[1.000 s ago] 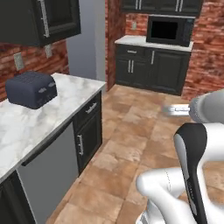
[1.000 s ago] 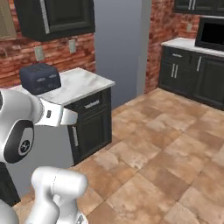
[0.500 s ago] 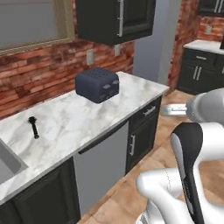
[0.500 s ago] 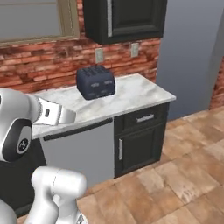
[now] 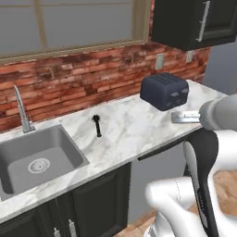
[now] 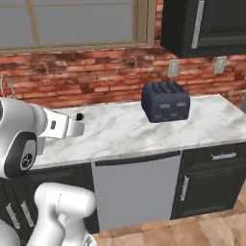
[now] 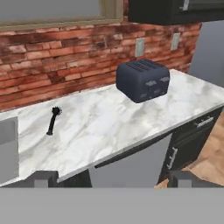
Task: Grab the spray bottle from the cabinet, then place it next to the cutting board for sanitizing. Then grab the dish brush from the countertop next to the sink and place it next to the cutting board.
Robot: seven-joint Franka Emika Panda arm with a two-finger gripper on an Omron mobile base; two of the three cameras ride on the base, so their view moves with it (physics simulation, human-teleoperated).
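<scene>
One brush fetch remains: the dish brush [image 5: 96, 125] lies untouched on the countertop [image 5: 134, 129] right of the sink [image 5: 37, 159]; nothing is held by the spread claw [image 7: 113, 178].

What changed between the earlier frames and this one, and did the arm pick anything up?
The base drove and turned toward the window wall, so both base views swung: the toaster slid right, and the sink and dish brush came into sight on the countertop. Nothing was taken hold of or let go. The arm kept its pose, and the brush lies untouched beside the sink.
</scene>
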